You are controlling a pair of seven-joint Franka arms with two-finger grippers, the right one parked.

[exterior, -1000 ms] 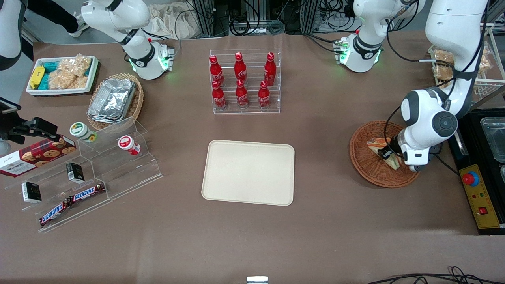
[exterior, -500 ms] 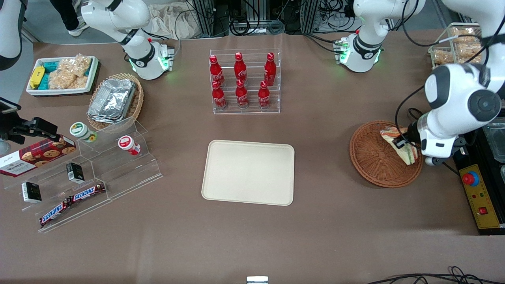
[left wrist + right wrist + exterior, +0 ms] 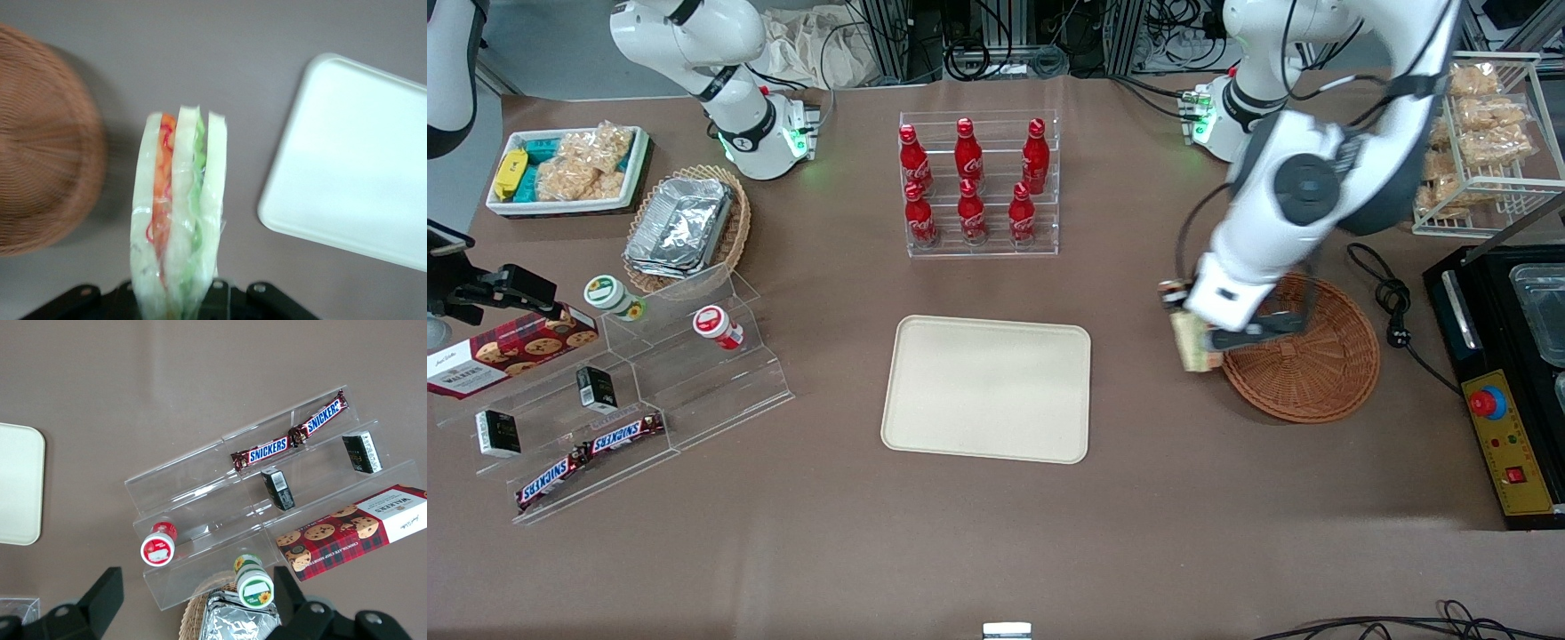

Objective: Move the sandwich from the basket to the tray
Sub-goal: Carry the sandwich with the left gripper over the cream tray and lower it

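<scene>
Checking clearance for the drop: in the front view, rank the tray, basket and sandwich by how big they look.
1. tray, largest.
2. basket, clearly smaller.
3. sandwich, smallest, though raised nearer the camera in the end effector, between basket and tray.

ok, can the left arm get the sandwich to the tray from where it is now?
Probably yes. The gripper holds the sandwich in the air beside the basket, and only bare table lies between it and the tray, which has nothing on it.

"SNICKERS" is printed on two chocolate bars (image 3: 288,433) on the clear stepped stand (image 3: 200,513), and the red tartan cookie box (image 3: 353,530) sits on its back step.
</scene>
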